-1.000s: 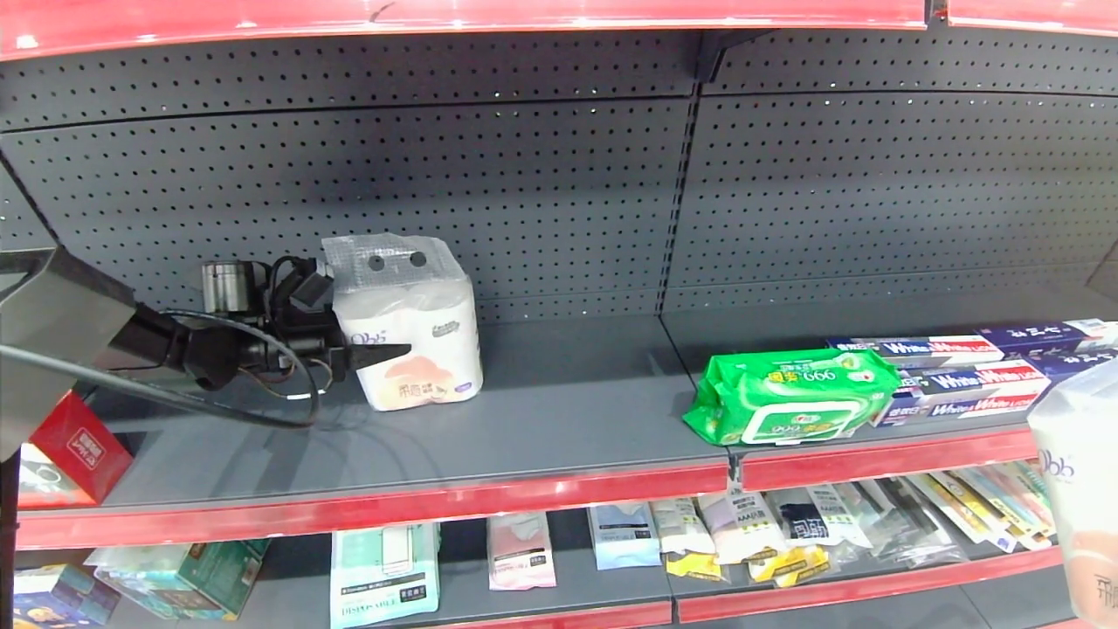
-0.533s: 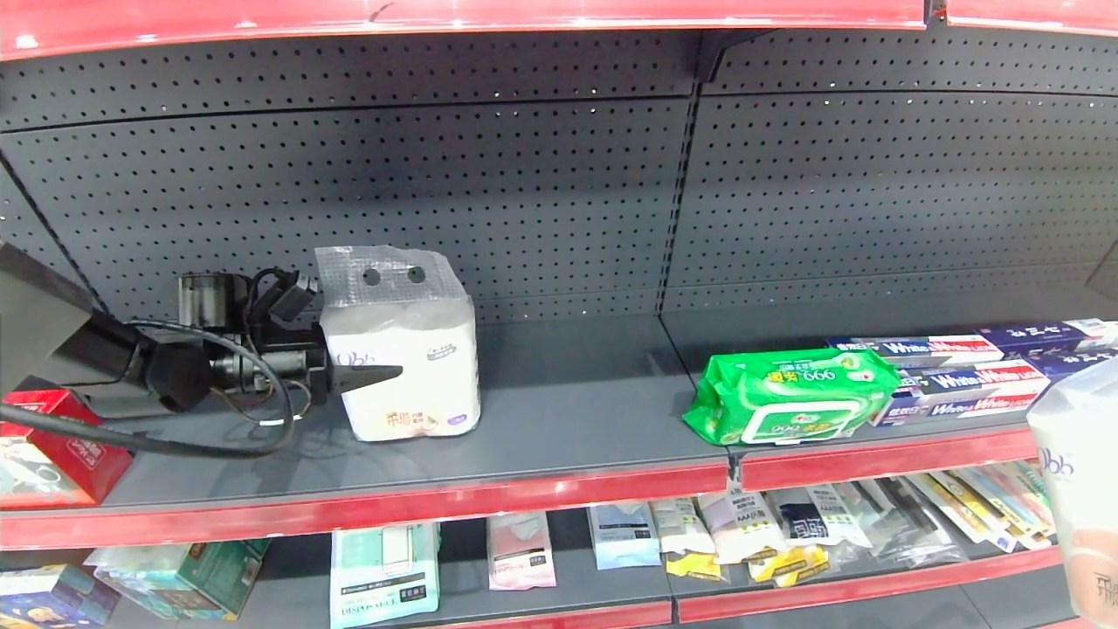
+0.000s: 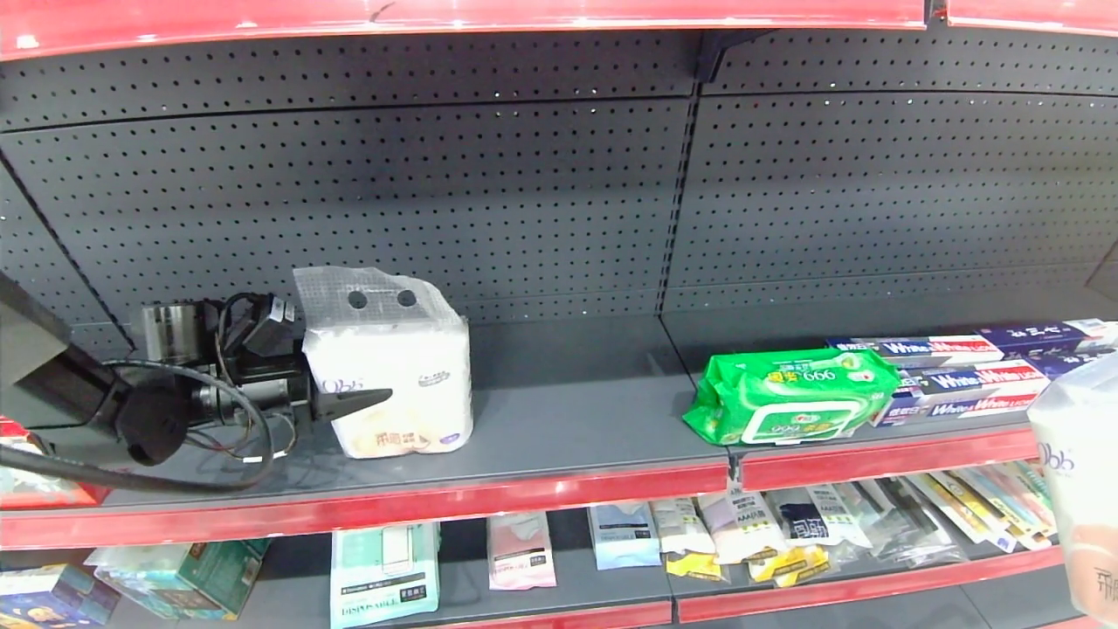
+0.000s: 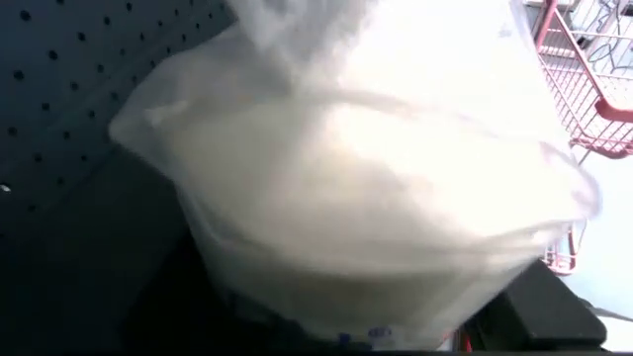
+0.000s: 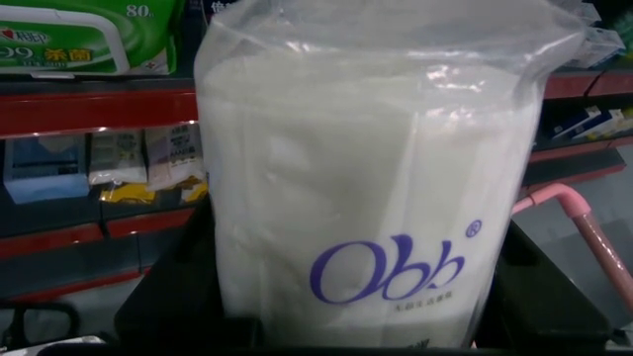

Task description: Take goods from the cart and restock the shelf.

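Shelf, the middle grey board, is where this step plays out. On its left stretch stands the tissue pack, its bottom on the board, forward of the pegboard back. The left arm's jaws pinch it from the sides, one finger lying across its front face. I judge the step in hand to be pulling this pack forward along the board. To do it well, see that the pack sits flat and square to the red front edge before the jaws spread. Then draw the arm straight back, so the finger cannot drag the soft wrapping and tip the pack over. The second tissue pack is clamped on both sides in the right arm's jaws, low at the right and in front of the shelf. It would fit beside the first, on the bare board between that pack and the green wipes pack. Keep it off the toothpaste boxes further right.
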{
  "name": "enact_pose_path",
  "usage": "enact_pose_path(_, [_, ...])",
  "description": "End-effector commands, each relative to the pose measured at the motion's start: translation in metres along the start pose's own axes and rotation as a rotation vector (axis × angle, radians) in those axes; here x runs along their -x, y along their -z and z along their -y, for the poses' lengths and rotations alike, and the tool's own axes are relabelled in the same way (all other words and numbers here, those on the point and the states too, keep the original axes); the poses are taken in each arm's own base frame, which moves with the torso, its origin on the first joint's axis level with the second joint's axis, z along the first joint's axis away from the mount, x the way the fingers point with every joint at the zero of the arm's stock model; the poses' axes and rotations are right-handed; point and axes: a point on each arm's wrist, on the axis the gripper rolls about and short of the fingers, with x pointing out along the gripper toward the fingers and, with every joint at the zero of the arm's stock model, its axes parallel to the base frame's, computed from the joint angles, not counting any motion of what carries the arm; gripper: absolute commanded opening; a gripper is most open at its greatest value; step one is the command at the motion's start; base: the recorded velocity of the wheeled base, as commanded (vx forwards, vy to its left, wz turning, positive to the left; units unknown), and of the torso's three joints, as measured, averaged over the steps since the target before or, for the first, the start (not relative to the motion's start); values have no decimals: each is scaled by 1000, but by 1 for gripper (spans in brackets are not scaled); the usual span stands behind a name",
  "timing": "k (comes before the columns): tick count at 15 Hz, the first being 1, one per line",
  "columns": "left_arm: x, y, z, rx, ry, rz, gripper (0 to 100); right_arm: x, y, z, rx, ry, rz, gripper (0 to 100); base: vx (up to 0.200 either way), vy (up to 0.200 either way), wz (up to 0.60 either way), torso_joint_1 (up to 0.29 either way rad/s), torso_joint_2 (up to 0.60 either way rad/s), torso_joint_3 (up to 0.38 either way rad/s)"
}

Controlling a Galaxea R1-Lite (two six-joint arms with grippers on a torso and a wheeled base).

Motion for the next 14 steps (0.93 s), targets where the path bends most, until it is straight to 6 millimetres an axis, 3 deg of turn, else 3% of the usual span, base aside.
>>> enact_pose_path(1, [3, 10, 13, 36, 8, -9, 0, 0, 0, 0, 0, 0, 0, 0, 0, 0, 0, 0, 0, 0])
enact_pose_path(9, [7, 20, 28, 41, 28, 4, 0, 0, 0, 0, 0, 2, 1, 0, 0, 0, 0, 0, 0, 0])
enact_pose_path(14, [14, 19, 26, 40, 15, 10, 0, 0, 0, 0, 0, 0, 0, 0, 0, 0, 0, 0, 0, 0])
